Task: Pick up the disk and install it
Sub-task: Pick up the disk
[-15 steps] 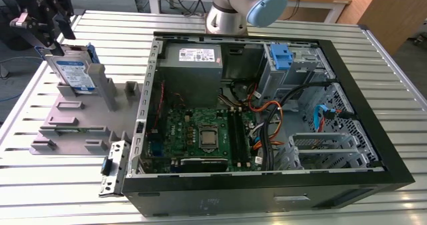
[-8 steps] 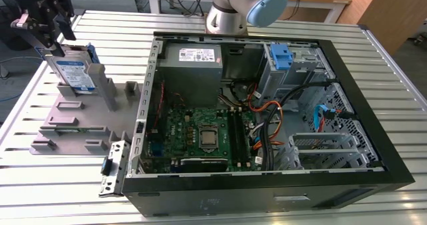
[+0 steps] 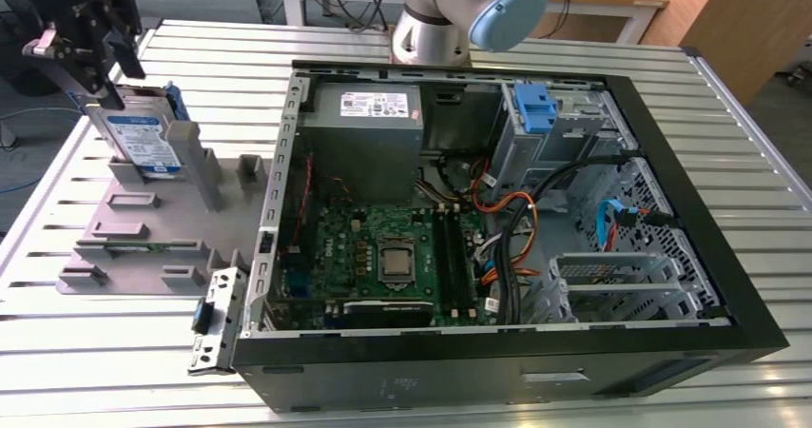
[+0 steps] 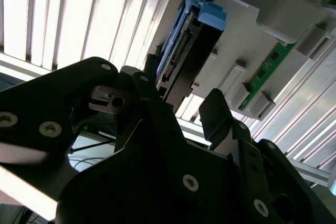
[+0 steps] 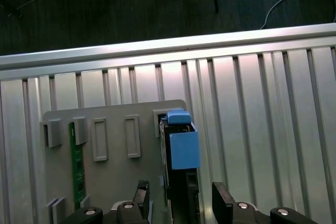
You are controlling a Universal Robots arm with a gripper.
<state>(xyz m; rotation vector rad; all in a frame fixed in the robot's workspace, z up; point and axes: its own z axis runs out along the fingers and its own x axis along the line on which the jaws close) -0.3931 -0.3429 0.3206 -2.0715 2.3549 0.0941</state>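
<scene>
Disk (image 3: pixel 143 141) first: I see it standing on edge in a slot at the far end of the grey holder plate (image 3: pixel 140 228), at the exterior view's left, outside the open computer case (image 3: pixel 508 352). Its blue-and-white label faces the exterior camera and a blue rail runs along its upper edge. My gripper (image 3: pixel 112 78) hangs right above it, with the black fingers reaching down towards the drive's top. In the first wrist view the gripper (image 5: pixel 181 203) straddles the disk (image 5: pixel 181 148), one finger (image 5: pixel 142 195) on each flank with a visible gap on both sides, so I read the claw as spread wider than the drive and holding nothing. The second wrist view agrees: the disk (image 4: pixel 184 45) sits between the fingertips (image 4: pixel 212 108), apart from them. A green memory board (image 5: pixel 77 161) stands in another slot of the same plate, well apart from the drive. Inside the case I can make out the grey power supply (image 3: pixel 368 114), the motherboard (image 3: pixel 380 257) and an upright blue latch (image 3: pixel 537 105) by the drive cage. Everything rests on the slatted metal table (image 3: pixel 710 86).
</scene>
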